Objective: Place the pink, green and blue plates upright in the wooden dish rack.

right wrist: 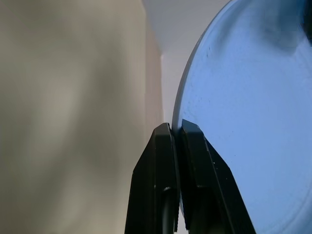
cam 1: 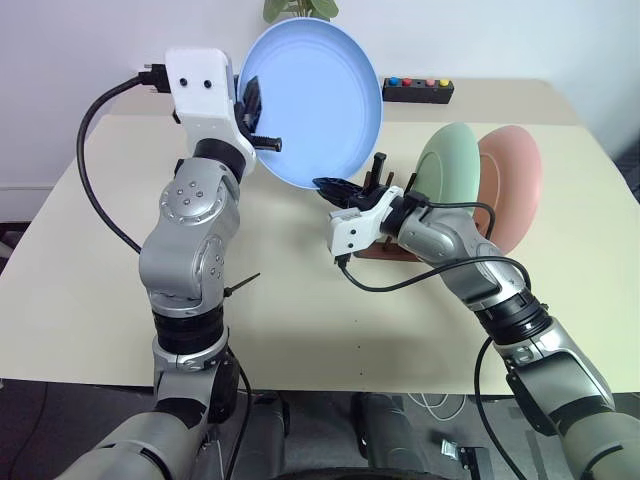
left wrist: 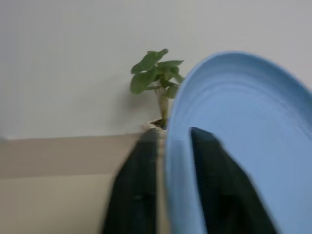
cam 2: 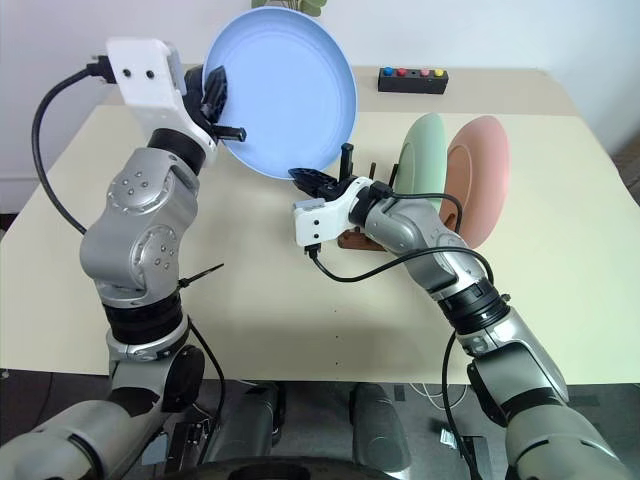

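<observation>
The blue plate (cam 1: 320, 100) hangs upright above the table's far middle. My left gripper (cam 1: 258, 120) straddles its left rim; in the left wrist view one finger (left wrist: 136, 195) stands a thin gap off the rim and the other (left wrist: 219, 190) lies against the plate's face, so it is open. My right gripper (cam 1: 332, 186) is shut on the plate's lower rim, fingers (right wrist: 165, 165) pressed together there. The green plate (cam 1: 450, 170) and pink plate (cam 1: 515, 180) stand upright in the wooden dish rack (cam 2: 350, 238), just right of the right gripper.
A black box with coloured buttons (cam 1: 418, 90) lies at the table's far edge, and a potted plant (cam 1: 300, 8) stands behind the blue plate. The beige table (cam 1: 90, 260) stretches left and front of the rack. Cables loop off both wrists.
</observation>
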Robot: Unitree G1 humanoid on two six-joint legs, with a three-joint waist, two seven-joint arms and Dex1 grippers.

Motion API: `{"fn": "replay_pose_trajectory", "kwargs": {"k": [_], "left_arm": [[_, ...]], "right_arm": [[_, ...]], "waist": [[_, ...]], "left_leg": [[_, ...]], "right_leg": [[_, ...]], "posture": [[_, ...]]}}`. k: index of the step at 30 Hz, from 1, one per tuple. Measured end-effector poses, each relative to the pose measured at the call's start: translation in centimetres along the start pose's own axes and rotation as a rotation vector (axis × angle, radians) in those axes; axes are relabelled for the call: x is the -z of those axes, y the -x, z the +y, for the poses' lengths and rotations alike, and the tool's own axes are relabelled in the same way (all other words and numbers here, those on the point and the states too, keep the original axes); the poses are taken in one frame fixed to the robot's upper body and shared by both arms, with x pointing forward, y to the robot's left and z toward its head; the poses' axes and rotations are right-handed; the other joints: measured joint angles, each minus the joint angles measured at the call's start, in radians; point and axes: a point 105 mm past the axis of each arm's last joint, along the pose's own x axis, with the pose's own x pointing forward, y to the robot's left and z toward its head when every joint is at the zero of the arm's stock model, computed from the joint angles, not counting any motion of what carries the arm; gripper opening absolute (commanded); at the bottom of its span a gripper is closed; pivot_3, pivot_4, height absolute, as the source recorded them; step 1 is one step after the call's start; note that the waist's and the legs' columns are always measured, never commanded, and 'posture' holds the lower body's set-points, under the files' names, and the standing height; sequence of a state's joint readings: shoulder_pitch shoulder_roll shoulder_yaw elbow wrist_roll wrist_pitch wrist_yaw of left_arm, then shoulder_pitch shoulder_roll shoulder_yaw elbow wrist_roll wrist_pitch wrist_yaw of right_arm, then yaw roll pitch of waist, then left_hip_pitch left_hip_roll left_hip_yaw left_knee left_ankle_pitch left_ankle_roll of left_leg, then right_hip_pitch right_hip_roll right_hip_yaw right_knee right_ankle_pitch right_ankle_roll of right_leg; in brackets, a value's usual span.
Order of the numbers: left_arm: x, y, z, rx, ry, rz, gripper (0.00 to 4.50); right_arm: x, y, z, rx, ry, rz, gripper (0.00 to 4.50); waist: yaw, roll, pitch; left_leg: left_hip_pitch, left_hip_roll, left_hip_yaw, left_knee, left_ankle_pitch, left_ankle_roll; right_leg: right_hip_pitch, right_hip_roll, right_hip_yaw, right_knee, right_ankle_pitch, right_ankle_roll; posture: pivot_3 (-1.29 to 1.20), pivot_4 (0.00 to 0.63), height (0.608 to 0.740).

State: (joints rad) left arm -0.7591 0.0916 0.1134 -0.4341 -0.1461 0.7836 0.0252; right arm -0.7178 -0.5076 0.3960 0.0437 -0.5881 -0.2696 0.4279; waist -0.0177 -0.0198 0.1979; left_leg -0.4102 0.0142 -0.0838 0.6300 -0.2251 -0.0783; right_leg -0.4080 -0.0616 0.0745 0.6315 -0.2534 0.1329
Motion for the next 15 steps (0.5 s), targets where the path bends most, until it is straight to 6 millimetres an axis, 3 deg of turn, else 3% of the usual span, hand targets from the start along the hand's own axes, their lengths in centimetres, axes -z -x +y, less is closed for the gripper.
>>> {"fn": "replay_pose_trajectory", "kwargs": {"k": [2, 4, 6, 8, 11, 15], "left_arm": [[-0.8, 0.0, 0.6, -0.026, 0.07, -0.054, 3.32], [-2.9, 0.0, 2.6, -0.108, 0.147, -0.151, 4.34], [-5.8, 0.6, 5.5, -0.206, 0.158, -0.284, 4.46], [-6.5, 1.2, 7.5, -0.258, 0.095, -0.311, 4.46], [-4.3, 1.4, 9.6, -0.308, 0.027, -0.229, 4.46], [-1.3, 1.9, 10.7, -0.284, -0.043, -0.12, 4.46]], "right_arm": [[0.1, 0.0, -0.2, 0.014, 0.001, 0.001, 0.0], [0.2, 0.2, -0.6, 0.035, -0.004, 0.005, 0.0], [0.5, 0.5, -1.7, 0.084, -0.054, 0.003, 0.0], [0.8, 0.8, -3.2, 0.159, -0.161, -0.007, 0.0], [0.3, 1.7, -5.9, 0.256, -0.324, -0.066, 0.0], [-1.0, 3.2, -8.4, 0.301, -0.539, -0.188, 0.0]], "waist": [[0.0, 0.0, 0.0], [-0.002, 0.0, 0.0], [-0.005, 0.0, 0.0], [-0.006, 0.0, 0.0], [0.0, 0.0, 0.0], [0.001, 0.0, 0.0]], "left_leg": [[0.0, 0.0, 0.0, 0.0, 0.0, 0.0], [0.0, 0.0, 0.0, 0.0, 0.0, 0.0], [0.001, 0.0, 0.0, -0.001, 0.0, 0.0], [0.002, 0.0, 0.0, -0.001, 0.0, 0.0], [0.002, 0.0, 0.0, 0.0, 0.0, 0.0], [0.002, 0.0, -0.001, 0.001, 0.0, 0.0]], "right_leg": [[0.0, 0.0, 0.0, 0.0, 0.0, 0.0], [0.0, 0.0, 0.0, 0.0, 0.0, 0.0], [0.0, 0.0, 0.0, 0.0, 0.0, 0.0], [0.001, 0.0, 0.0, 0.001, 0.0, 0.0], [0.002, 0.0, 0.0, 0.001, 0.0, 0.0], [0.002, 0.0, 0.0, 0.001, 0.001, 0.001]], "posture": [[0.0, 0.15, 0.73], [0.0, 0.15, 0.73], [0.0, 0.15, 0.73], [0.0, 0.15, 0.73], [0.0, 0.15, 0.73], [0.0, 0.15, 0.73]]}}
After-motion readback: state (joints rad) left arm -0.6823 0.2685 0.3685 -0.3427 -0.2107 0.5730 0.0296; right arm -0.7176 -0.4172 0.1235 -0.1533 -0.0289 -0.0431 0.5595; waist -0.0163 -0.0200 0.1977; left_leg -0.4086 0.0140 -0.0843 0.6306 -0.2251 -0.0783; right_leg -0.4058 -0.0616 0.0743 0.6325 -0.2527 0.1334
